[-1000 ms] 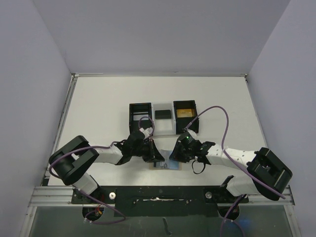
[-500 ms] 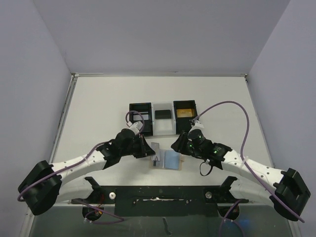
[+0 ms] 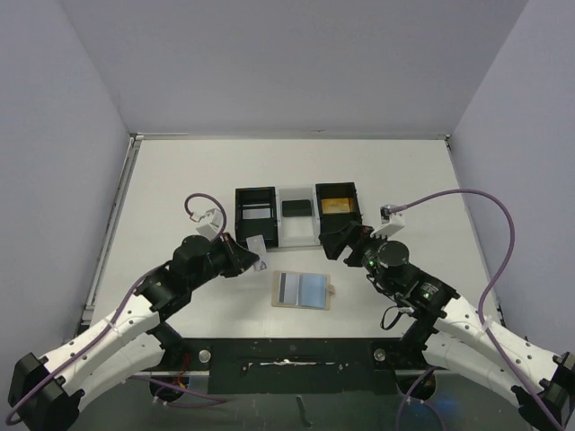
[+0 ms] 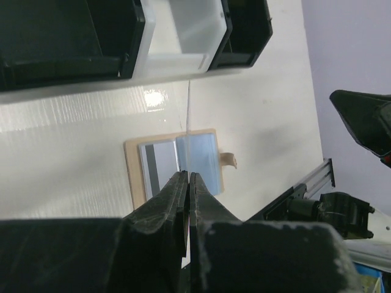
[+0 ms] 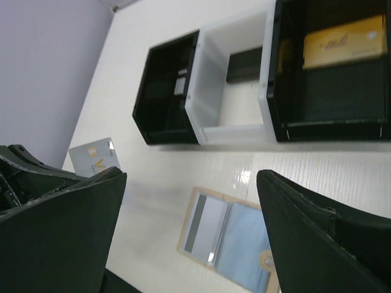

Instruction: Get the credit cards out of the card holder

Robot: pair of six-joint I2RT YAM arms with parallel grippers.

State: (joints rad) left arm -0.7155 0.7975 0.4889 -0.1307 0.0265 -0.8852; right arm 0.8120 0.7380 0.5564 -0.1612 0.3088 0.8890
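1. Gripping a thin silver-grey card [image 5: 90,157]: the left hand [image 4: 186,177] is pinched shut on its lower edge. The card is off the bench [image 3: 180,197], at 10 o'clock of the card holder [image 3: 303,290]. It shows edge-on in the left wrist view.
2. The right hand [image 3: 344,241] has its jaws spread wide with nothing between them. It hovers at 2 o'clock of the holder, just in front of the tray [image 3: 296,235].
3. The holder lies open and flat on the bench, at 6 o'clock of the tray and apart from it.
   - It has a tan border, and neither hand touches it.
   - The striped grey panel [image 5: 204,235] is on its 9 o'clock half.
   - The pale blue panel [image 5: 244,250] is on its 3 o'clock half.
   - The snap tab [image 4: 230,160] sticks out at the 3 o'clock edge.
4. The striped panel looks like a card's back. I can't tell whether the blue one is a card or lining.
5. Handling, holder: probably light and soft, lying on a glossy bench. I expect it to slide or fold when a card is pulled, so one hand should pin the tan border.
6. Handling, cards: stiff, thin, slick and light, and they sit flush, so there's nothing to grab from above. Take the exposed edge, pinch across the faces and pull along the pocket. A weak pinch will likely slip.
7. The tray's 3 o'clock compartment holds a gold card [image 5: 345,39].
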